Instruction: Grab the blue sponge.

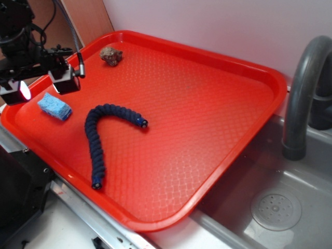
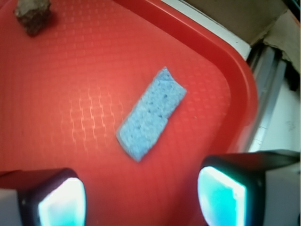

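Red tray (image 1: pixel 249 129) holds blue sponge (image 1: pixel 54 107), rope (image 1: pixel 98 140), rock (image 1: pixel 111 55); claw (image 1: pixel 44 85) spread above.

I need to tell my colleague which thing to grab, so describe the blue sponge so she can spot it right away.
Find the big red tray beside the sink. In its left corner, just below the tool, lies the blue sponge: a small, pale sky-blue, porous block. The nearby rope is long, dark navy and braided; the rock is brown.
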`<state>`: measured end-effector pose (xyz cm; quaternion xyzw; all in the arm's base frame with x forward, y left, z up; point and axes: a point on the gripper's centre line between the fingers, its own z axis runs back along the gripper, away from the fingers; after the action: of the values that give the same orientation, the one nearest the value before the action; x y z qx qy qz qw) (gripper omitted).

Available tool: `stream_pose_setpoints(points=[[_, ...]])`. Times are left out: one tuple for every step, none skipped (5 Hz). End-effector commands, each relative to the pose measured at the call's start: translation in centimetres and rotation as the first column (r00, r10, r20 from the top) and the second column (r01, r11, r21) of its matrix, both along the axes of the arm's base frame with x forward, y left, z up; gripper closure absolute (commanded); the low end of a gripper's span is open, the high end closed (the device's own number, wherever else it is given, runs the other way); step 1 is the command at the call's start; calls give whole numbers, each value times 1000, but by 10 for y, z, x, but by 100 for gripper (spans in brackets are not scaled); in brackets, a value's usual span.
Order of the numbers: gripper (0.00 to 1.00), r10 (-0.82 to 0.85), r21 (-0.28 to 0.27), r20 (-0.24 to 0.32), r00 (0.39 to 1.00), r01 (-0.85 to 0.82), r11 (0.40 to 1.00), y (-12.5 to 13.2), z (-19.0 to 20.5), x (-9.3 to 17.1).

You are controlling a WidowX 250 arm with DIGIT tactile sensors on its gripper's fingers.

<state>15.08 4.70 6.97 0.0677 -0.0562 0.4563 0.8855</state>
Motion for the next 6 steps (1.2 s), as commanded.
stream_pose_setpoints(points=[[0,25,-27,32,999,-24,999,25,-17,7],[0,30,-68,21,999,-28,997,33,-34,7],[0,-13,-65,7,1000,14,998,33,-50,14],[0,-49,-74,28,998,51,996,33,-55,24],[100,-91,-66,7,996,91,994,33,-51,21],[100,-315,-69,-118,942,308,949,27,-19,20]])
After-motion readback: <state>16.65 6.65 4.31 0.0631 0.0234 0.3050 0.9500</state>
